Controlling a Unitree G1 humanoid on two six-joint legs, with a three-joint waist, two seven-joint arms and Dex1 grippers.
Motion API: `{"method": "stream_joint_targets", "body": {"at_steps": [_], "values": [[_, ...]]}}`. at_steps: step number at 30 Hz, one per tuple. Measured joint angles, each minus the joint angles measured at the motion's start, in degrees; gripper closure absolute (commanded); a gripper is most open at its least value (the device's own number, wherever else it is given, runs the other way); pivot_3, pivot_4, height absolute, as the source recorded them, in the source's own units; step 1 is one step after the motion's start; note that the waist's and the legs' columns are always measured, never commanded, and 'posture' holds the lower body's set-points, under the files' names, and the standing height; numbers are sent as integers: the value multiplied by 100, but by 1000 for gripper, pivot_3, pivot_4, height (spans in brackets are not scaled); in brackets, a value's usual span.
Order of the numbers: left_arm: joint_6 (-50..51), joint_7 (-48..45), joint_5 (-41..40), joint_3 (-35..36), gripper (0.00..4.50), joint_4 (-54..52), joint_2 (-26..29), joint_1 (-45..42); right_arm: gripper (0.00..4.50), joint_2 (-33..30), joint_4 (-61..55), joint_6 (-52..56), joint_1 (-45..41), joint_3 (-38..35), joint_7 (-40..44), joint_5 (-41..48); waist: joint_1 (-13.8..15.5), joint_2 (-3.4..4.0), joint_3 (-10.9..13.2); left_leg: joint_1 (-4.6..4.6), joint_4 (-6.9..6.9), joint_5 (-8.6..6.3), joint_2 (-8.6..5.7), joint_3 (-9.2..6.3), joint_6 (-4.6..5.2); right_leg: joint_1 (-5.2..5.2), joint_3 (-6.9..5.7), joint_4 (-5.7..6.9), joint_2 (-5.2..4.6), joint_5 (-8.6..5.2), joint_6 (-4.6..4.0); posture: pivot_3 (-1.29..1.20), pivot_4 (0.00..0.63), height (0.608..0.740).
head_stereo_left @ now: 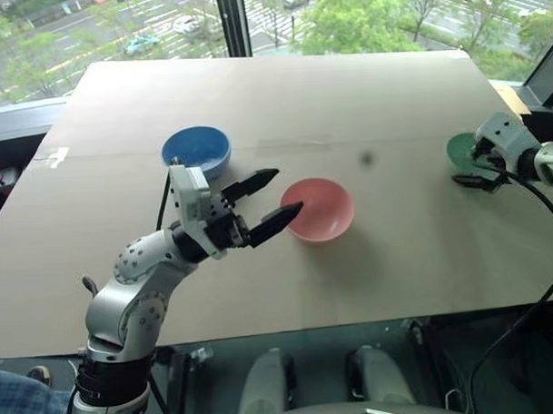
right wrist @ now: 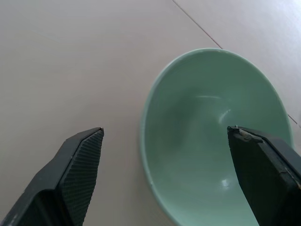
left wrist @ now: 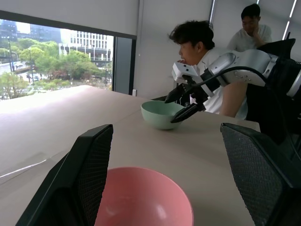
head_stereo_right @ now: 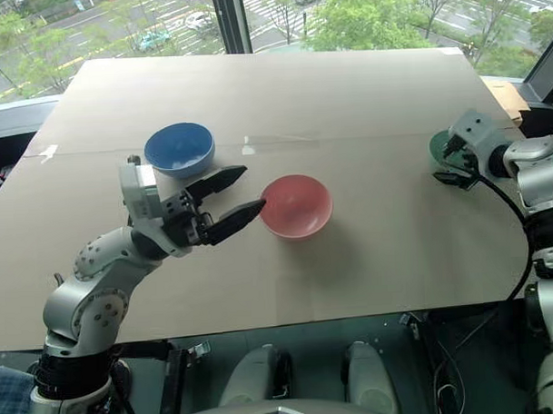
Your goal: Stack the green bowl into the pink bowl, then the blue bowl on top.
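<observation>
Bowls lay unstacked on the brown cardboard tabletop [head_stereo_left: 363, 95]. My right claw [right wrist: 164, 174] hung open straddling the near rim of the small mint-green glossy bowl [right wrist: 207, 136], at three o'clock, probably positioned to grip it. Smooth salmon-pink bowl [head_stereo_left: 318, 208] sat centre; sky-blue bowl [head_stereo_left: 195, 150] at ten o'clock. My left claw [head_stereo_left: 278, 198] waited open beside the pink.

Green bowl [right wrist: 202, 141], pink bowl [head_stereo_left: 318, 208], blue bowl [head_stereo_left: 196, 151] (all plain).
</observation>
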Motion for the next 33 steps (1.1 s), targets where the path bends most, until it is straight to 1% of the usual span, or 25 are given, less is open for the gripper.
{"method": "stream_joint_targets", "body": {"at_steps": [1, 2, 4, 6, 8, 10, 11, 13, 19, 22, 25, 26, 27, 28, 29, 31, 33], "values": [[1, -15, 2, 0, 643, 3, 1, -16, 92, 99, 363, -167, -86, 1, -103, -15, 3, 0, 0, -2, 0, 0, 1, -1, 0, 0, -1, 0, 0, 0, 0, 0, 150, 738], [1, -38, 5, -3, 643, 8, 2, -20, 317, 196, 735, -341, -162, 2, -198, -35, 6, 1, 1, -3, -2, 0, 2, -1, 0, -1, -1, -1, 0, 0, 0, 0, 150, 738], [1, -44, 12, -3, 643, 21, 4, -22, 917, 311, 1248, -571, -297, 4, -331, -63, 5, 8, 5, -8, -7, 0, 2, -1, 0, -2, -2, 0, -2, 0, 1, 0, 150, 738], [1, -51, 13, -3, 643, 30, 7, -25, 1797, 363, 1578, -766, -419, 4, -429, -93, -2, 12, 8, -8, -11, 0, 2, -1, 0, -2, -2, -1, -3, 0, 1, 0, 150, 738], [2, -52, 13, -2, 643, 33, 9, -23, 2853, 391, 1772, -916, -522, 5, -455, -119, -7, 13, 8, -8, -13, 1, 3, -2, -2, -2, -5, -3, -3, 0, 1, 0, 150, 738], [2, -51, 15, -2, 643, 34, 15, -21, 3507, 419, 1868, -1006, -576, 5, -452, -124, -9, 13, 8, -5, -12, 1, 3, -1, -3, -2, -5, -6, -2, 0, 1, 0, 150, 738], [2, -50, 15, -1, 643, 34, 15, -19, 3912, 428, 1886, -1027, -584, 7, -449, -129, -9, 13, 8, -5, -12, 2, 4, -1, -3, -2, -5, -8, -2, 0, 1, 0, 150, 738], [-6, -46, 29, 4, 643, 34, 16, 13, 4475, 472, 1939, -1117, -587, 16, -431, -151, -9, 13, 8, -4, -9, 2, 3, -1, -4, -1, -4, -7, -3, 0, 1, 0, 150, 738], [-20, -53, 96, 8, 643, 38, 37, 109, 4475, 492, 1949, -1158, -587, 34, -342, -239, -9, 14, 9, -3, -7, 2, 3, -1, -5, -1, -4, -4, -3, 0, 1, 0, 150, 738], [-40, -96, 140, 20, 643, 48, 80, 170, 4475, 498, 1508, -1082, -509, 116, -30, -248, -20, 16, 10, -3, -8, 2, 6, -2, -5, -2, -4, -3, -2, 0, 1, 0, 150, 738], [-75, -132, 160, 24, 643, 84, 102, 214, 4475, 539, 597, -780, -290, 145, 242, -188, -21, 18, 11, -2, -8, 3, 7, -3, -6, -2, -4, 4, -2, 0, 1, 0, 150, 738], [-94, -156, 176, 44, 643, 96, 116, 230, 4475, 566, 12, -575, -152, 149, 333, -115, -15, 18, 11, -3, -8, 3, 7, -4, -6, -2, -5, 5, -3, 0, 1, 0, 150, 738], [-98, -157, 178, 47, 643, 96, 116, 232, 4475, 567, -39, -562, -136, 149, 336, -110, -14, 18, 11, -3, -8, 3, 7, -4, -6, -2, -5, 5, -3, 0, 1, 0, 150, 738], [-127, -163, 187, 64, 643, 101, 123, 248, 4475, 562, -619, -337, 23, 148, 399, -78, -1, 18, 11, -4, -6, 3, 6, -5, -6, -2, -6, 4, -3, 0, 1, 0, 150, 738], [-139, -169, 191, 90, 643, 108, 139, 282, 4475, 577, -948, -243, 101, 157, 450, -38, 1, 18, 11, -5, -7, 3, 8, -8, -6, -2, -9, 9, -4, 0, 1, 0, 150, 738], [-169, -219, 234, 158, 643, 167, 218, 349, 4475, 659, -2332, 295, 376, 221, 638, 153, -3, 20, 11, -6, -10, 3, 10, -10, -6, -4, -10, 11, -2, 0, 1, 0, 150, 738], [-186, -237, 259, 222, 643, 232, 250, 356, 4475, 701, -3286, 678, 482, 343, 779, 298, -6, 21, 12, -6, -12, 3, 9, -10, -7, -4, -12, 11, -1, 0, 1, 0, 150, 738]]}}
